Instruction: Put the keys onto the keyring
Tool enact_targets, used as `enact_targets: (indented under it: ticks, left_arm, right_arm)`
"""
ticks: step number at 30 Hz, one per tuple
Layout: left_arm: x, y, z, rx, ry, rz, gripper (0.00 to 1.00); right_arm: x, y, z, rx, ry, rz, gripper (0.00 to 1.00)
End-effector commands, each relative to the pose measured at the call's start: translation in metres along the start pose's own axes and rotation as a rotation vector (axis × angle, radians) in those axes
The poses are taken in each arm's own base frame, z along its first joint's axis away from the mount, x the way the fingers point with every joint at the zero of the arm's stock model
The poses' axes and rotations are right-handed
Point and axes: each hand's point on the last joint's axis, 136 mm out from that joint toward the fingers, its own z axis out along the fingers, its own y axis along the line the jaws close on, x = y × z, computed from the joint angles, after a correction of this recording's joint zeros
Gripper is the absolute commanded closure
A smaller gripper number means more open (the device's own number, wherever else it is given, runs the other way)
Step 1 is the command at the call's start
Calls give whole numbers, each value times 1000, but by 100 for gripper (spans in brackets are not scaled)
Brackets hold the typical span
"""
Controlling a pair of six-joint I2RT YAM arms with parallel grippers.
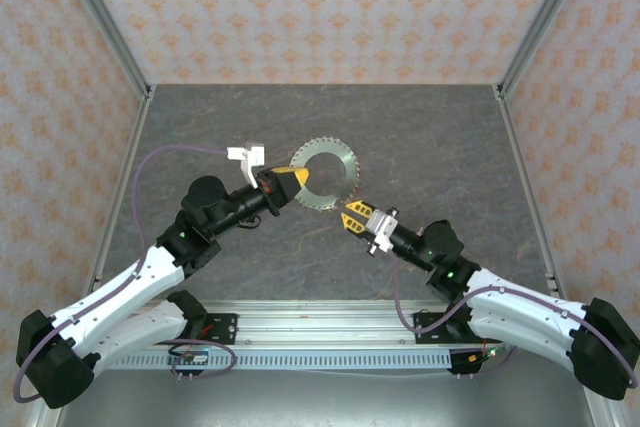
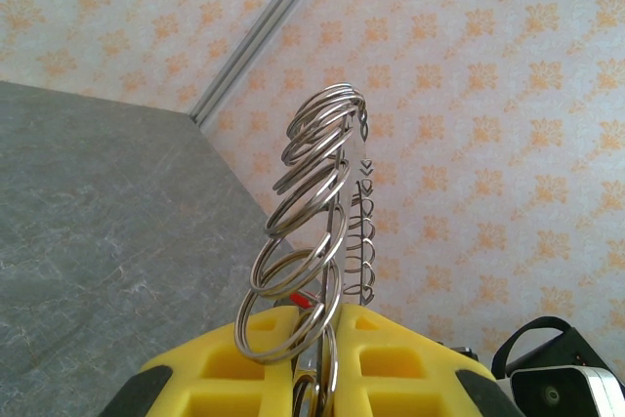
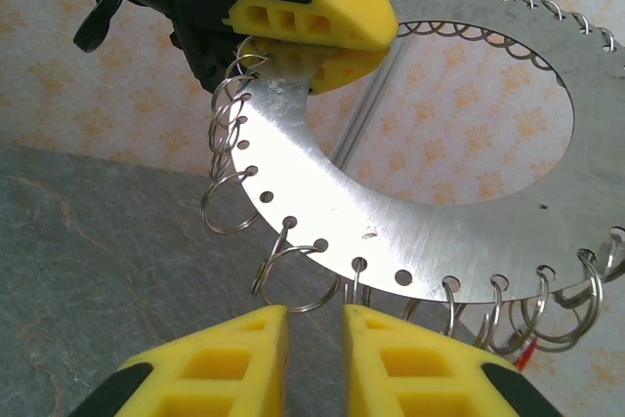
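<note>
The left claw is clenched on the keyring and holds it above the grey desk, around the middle of the desk and a little toward the left. From above, the ring shows as a toothed silver disc with a wide central hole, and the claw grips its left rim.

In the left wrist view the ring stands edge-on between the yellow fingers, rising up and away from them. A row of small split rings is stacked along its edge. A small red piece sits low among those rings, just above the fingers. Too little of it shows to name it.

The right claw is just beside the ring's near right rim, pointing up at it from the near right. In the right wrist view the right claw is released, its two yellow fingers a narrow gap apart with nothing between them. One split ring hangs from a hole in the plate just above that gap.

The same view shows the flat plate of the keyring, with small holes along its edge and split rings threaded through them. The left claw is clamped over its upper left rim.
</note>
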Motion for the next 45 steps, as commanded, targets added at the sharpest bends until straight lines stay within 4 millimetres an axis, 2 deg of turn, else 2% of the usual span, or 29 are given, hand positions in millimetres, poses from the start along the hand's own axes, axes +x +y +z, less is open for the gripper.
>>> enact_targets:
  ticks: [1,20,45]
  left_arm:
    - [-26,-18,-5,61,-97,14,100]
    - [-26,-16,-5,48,-92,17,100]
    - [-27,-17,-6,57,-98,6,100]
  right_arm:
    - [-21,-11,2,41,-62,-23,79]
    - [-15,-6,-4,22,-46,-29,80]
    - [-23,-13,11,34,-64,-35,79]
